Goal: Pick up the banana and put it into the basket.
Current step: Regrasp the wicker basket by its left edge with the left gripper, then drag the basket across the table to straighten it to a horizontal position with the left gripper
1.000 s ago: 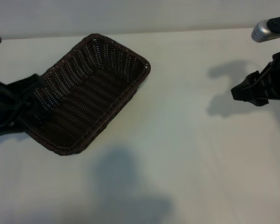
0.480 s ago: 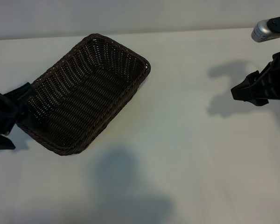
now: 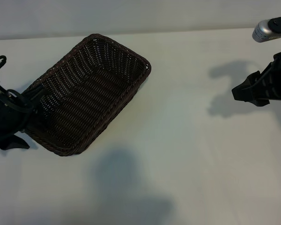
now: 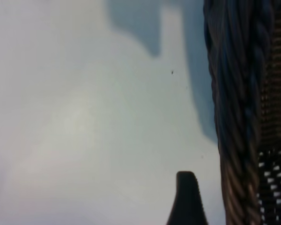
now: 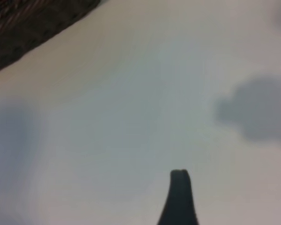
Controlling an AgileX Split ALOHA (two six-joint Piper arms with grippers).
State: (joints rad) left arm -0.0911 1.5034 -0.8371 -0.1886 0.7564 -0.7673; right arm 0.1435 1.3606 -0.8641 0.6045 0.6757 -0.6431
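The dark brown woven basket (image 3: 113, 111) lies on the white table at the left, and nothing shows inside it. The banana is out of view in every frame. My left gripper (image 3: 24, 118) hovers at the basket's near-left corner, open and empty. In the left wrist view one of its fingers (image 4: 187, 200) stands just beside the braided rim (image 4: 239, 93), over bare table. My right gripper (image 3: 241, 93) hangs at the right edge of the table, far from the basket, open and empty. A single one of its fingers (image 5: 179, 199) shows above plain table.
The white table (image 3: 187, 154) stretches between the basket and the right arm, crossed by soft shadows. A corner of the basket (image 5: 23, 23) shows far off in the right wrist view. The table's back edge meets a pale wall.
My left gripper has come down a little at the basket's left corner and has turned a little. The basket and the right arm have stayed still.
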